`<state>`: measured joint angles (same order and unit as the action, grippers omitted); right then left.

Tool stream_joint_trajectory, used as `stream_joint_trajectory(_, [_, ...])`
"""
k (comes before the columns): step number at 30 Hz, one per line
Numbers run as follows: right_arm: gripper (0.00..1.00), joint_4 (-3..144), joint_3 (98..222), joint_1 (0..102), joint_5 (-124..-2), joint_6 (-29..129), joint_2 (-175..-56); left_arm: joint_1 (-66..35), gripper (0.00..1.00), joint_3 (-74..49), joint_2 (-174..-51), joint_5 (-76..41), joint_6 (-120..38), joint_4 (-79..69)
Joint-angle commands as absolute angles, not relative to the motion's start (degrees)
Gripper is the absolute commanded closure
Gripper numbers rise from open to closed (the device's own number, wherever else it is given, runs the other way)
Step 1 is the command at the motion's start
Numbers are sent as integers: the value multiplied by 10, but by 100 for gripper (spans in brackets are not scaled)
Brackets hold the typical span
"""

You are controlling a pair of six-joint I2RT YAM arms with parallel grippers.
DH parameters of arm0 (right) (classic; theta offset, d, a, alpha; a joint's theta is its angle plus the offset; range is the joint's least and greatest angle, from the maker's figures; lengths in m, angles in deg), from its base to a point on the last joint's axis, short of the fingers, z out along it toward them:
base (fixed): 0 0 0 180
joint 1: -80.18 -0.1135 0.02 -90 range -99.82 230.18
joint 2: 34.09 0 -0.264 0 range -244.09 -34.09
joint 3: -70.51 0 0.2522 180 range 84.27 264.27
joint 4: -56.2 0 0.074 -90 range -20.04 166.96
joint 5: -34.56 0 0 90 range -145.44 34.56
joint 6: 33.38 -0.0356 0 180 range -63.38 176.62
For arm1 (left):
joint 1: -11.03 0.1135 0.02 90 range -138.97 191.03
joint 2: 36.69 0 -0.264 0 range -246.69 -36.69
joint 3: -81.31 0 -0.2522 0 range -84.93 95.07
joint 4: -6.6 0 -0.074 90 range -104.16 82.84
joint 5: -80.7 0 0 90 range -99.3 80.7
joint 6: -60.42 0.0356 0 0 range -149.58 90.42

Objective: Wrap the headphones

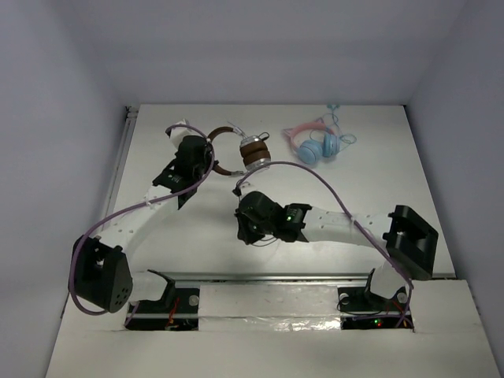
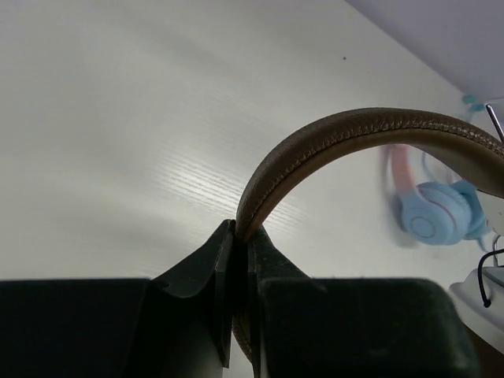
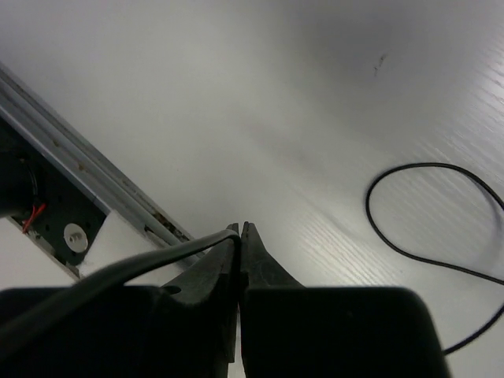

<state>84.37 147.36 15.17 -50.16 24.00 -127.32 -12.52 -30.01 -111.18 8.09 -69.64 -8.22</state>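
Right gripper (image 3: 239, 231) sits closest to my lens, pressed together on the thin dark cable (image 3: 118, 273). My left gripper (image 2: 240, 236) pinches the brown headband (image 2: 331, 134). The headphones (image 1: 253, 151) are held up over the worktop, left of centre.

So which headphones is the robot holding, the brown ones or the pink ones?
The brown headphones: the left gripper pinches their headband. The pink-and-blue headphones lie untouched farther right.
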Motion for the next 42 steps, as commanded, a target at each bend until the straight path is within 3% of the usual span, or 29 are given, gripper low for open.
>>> stream_joint_trajectory(1, [100, 888, 1520, 139, -488, 286, -1217, -159, 100, -281, -1102, 209, -670, -81])
stream_joint_trajectory(15, [100, 1128, 1655, 139, -430, 418, -1175, -299, 100, -343, -1109, 327, -654, -220])
stream_joint_trajectory(20, [100, 1155, 1630, 139, -464, 406, -1165, -294, 100, -333, -1093, 351, -681, -247])
stream_joint_trajectory(24, [100, 1103, 1559, 139, -517, 360, -1128, -247, 100, -331, -1051, 260, -658, -181])
stream_joint_trajectory(30, [100, 1103, 1536, 139, -512, 332, -1110, -241, 100, -308, -1082, 281, -662, -205])
stream_joint_trajectory(33, [100, 1105, 1517, 139, -504, 327, -1127, -228, 100, -326, -1050, 256, -651, -162])
stream_joint_trajectory(42, [100, 1147, 1513, 139, -445, 308, -1151, -201, 100, -282, -1031, 324, -632, -188])
